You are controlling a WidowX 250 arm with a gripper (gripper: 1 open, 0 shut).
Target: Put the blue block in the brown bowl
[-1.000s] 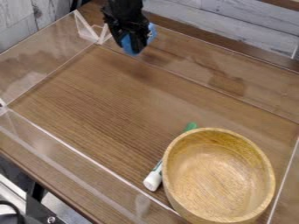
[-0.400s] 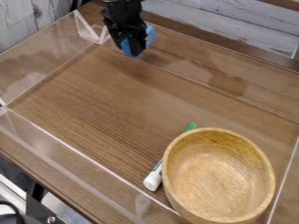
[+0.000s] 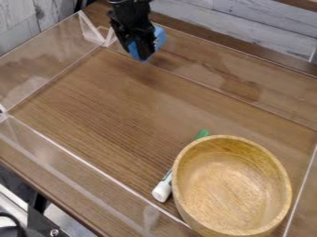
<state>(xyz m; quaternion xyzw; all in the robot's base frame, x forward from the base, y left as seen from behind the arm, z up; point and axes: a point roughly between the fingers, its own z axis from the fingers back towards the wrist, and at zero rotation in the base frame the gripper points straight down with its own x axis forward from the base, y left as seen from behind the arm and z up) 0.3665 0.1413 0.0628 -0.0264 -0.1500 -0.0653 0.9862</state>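
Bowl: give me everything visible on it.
The bowl is big, round and light brown, wood by the look of it, with a thick, smooth rim. It sits upright at the near right of the table, open side up, with nothing visible inside. The white-and-green marker lies along its left side in the picture, close to the rim; whether they touch, I can't tell. The gripper is well away, at the far end.

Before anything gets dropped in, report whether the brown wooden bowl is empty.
Empty: the brown wooden bowl shows only bare inner floor.
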